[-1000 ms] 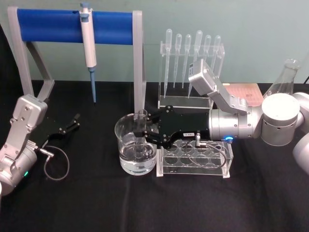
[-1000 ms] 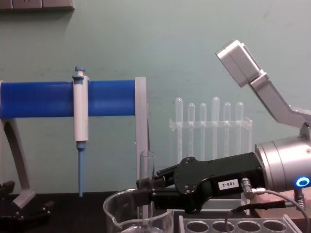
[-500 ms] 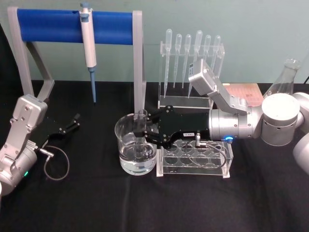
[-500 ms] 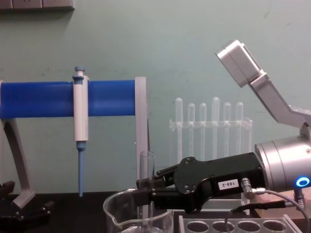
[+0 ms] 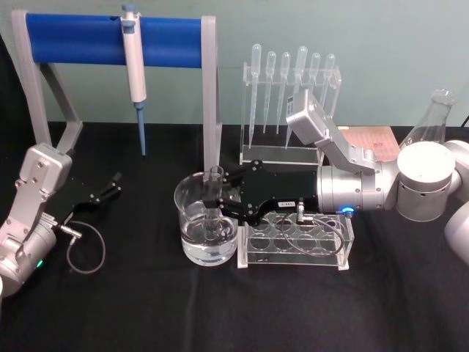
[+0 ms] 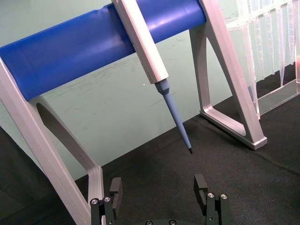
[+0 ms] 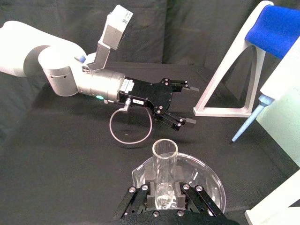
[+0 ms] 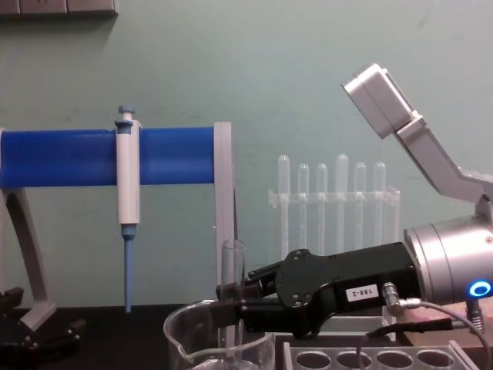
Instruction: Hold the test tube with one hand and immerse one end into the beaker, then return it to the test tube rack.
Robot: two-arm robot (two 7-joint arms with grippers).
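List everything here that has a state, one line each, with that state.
beaker: upright, partly filled with clear liquid.
test tube: upright, gripped, lower end in the liquid.
right gripper: shut on the test tube over the beaker.
left gripper: open, parked at the table's left.
test tube rack: visible holes empty.
pipettor: hanging tip down on the blue bar.
pipettes: standing bulbs up in their stand.

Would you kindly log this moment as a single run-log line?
right gripper: shut on test tube, upright, lower end in beaker | left gripper: open, parked left | test tube rack: awaiting return
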